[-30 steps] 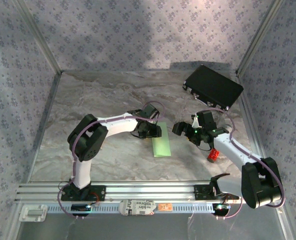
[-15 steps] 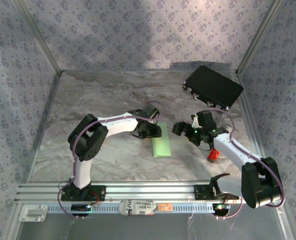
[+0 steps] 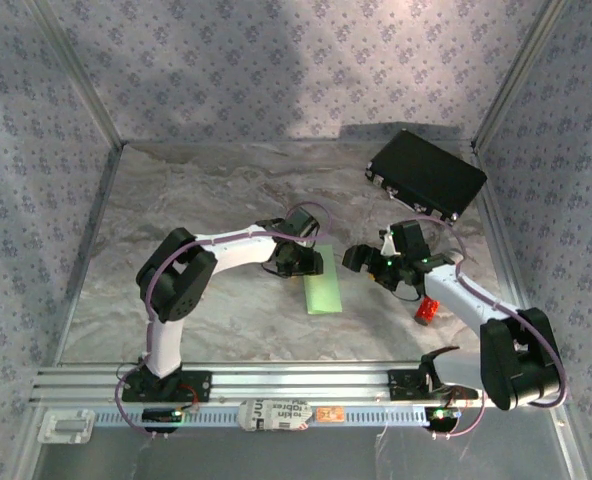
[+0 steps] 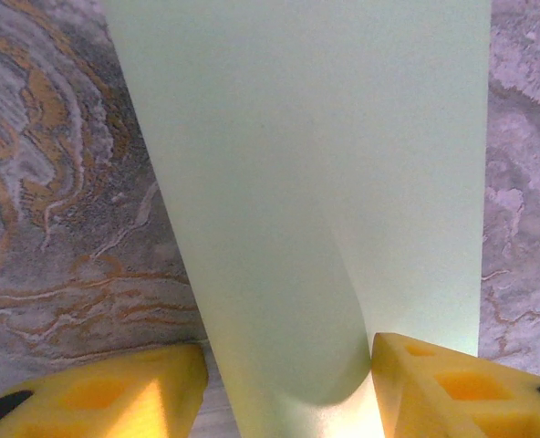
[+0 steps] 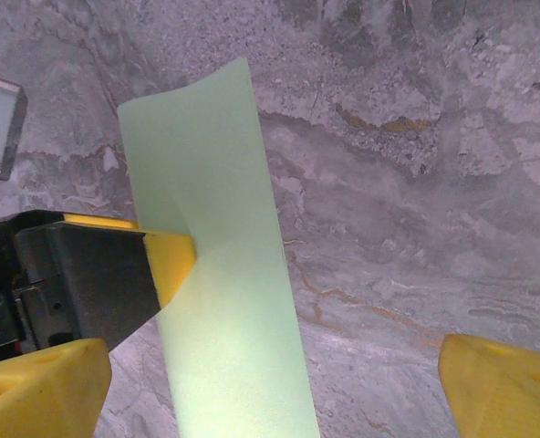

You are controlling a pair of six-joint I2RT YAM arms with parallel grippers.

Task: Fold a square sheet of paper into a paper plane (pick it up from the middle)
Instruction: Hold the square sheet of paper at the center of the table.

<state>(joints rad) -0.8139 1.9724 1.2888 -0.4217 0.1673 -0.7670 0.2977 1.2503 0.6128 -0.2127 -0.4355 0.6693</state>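
Paper sheet [image 4: 297,182] between left fingers [image 4: 106,392]

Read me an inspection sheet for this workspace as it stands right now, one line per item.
Surface: marbled table, no spills seen.
Job's things: square sheet of paper, pale green, folded into a narrow strip, left long edge bulging between the left fingers.
Clutter: black case in the far right corner; small red cylinder beside the right arm; white printed label on the near rail.
Pincers: left pincer straddles the sheet's left long edge, grip unclear; right pincer open, holding nothing.
Cables: purple leads run along both arms.
Surroundings: patterned walls on three sides.
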